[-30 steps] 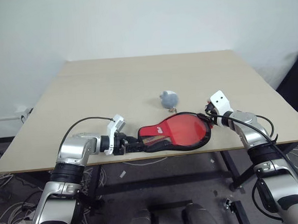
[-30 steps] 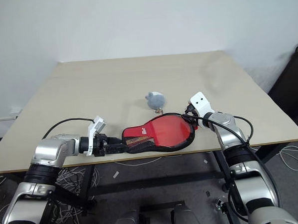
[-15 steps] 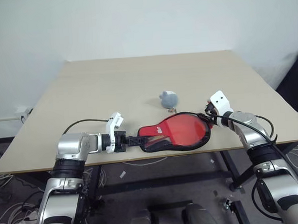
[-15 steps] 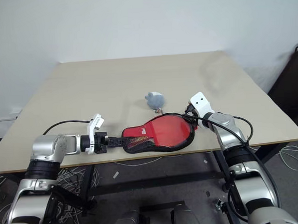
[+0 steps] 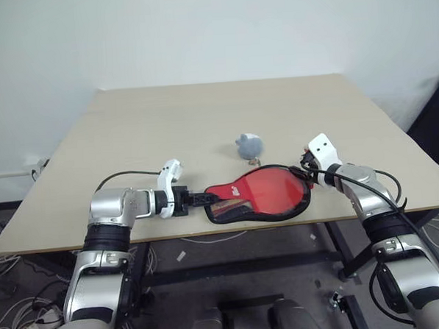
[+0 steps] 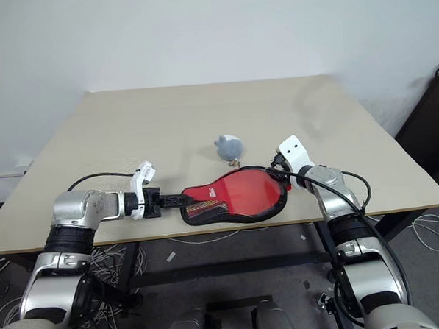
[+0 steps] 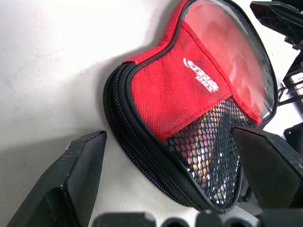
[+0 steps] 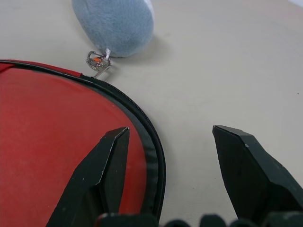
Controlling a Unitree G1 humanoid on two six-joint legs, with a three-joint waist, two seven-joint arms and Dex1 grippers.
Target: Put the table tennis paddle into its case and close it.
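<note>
Case mesh, logo in left wrist view; head views: red.

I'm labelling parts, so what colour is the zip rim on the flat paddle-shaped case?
Black zip rim, clearest in the left wrist view.

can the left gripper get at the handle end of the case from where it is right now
Probably yes. The left gripper is open, its fingers standing either side of the narrow handle end of the case, which lies flat on the table with nothing between them.
</note>
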